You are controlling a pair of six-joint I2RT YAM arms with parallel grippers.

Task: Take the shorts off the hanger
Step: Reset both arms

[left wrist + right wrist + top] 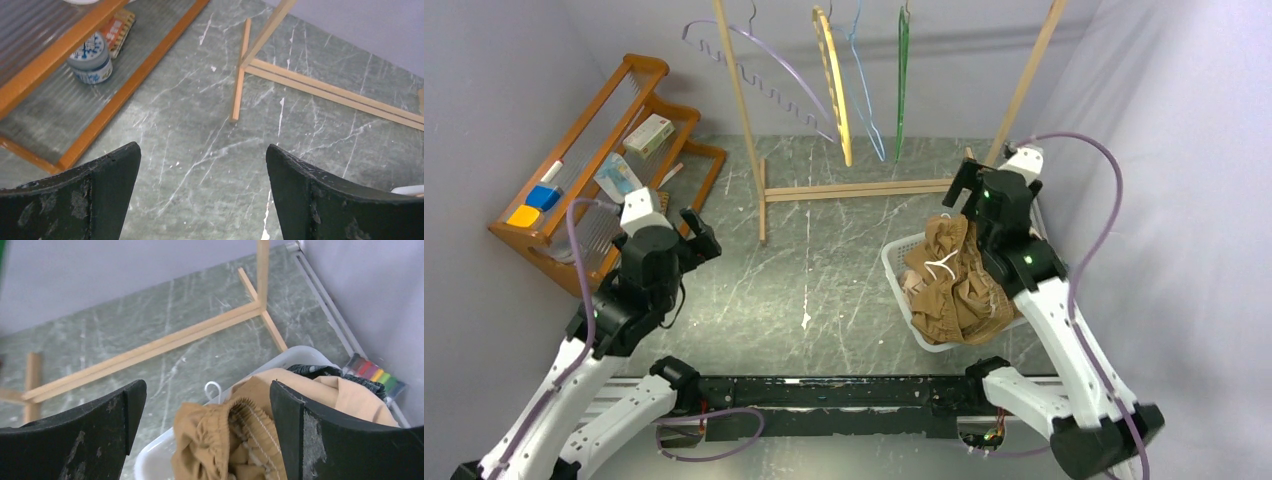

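**Near.** The left end effector (696, 233) hangs over bare table (824, 290) at the near left, fingers spread and grasping nothing. Its wrist view confirms only marbled table between the fingers.

**Middle right.** The tan-brown shorts (952, 285) lie heaped in a white basket (892, 262) on the table. The right end effector (959, 192) hovers over the heap's far edge. In the right wrist view its fingers are released, with the elastic waistband below the gap and not pinched.

**Far.** Four hangers (834, 90) hang on the wooden rack (864, 188), and all are bare.

**Step in hand.** By judgement, removal is complete and the last garment is deposited. The next move calls only for the right arm to lift clear without catching the white drawstring (941, 264).

**Differences between views.**
- Only the top view shows all the hangers, so it alone supports the finding that they are bare.
- Only the right wrist view shows a dark printed garment (310, 371) beneath the tan pair.
- Only the left wrist view shows a labelled jar (90, 57) on the orange shelf (125, 90).
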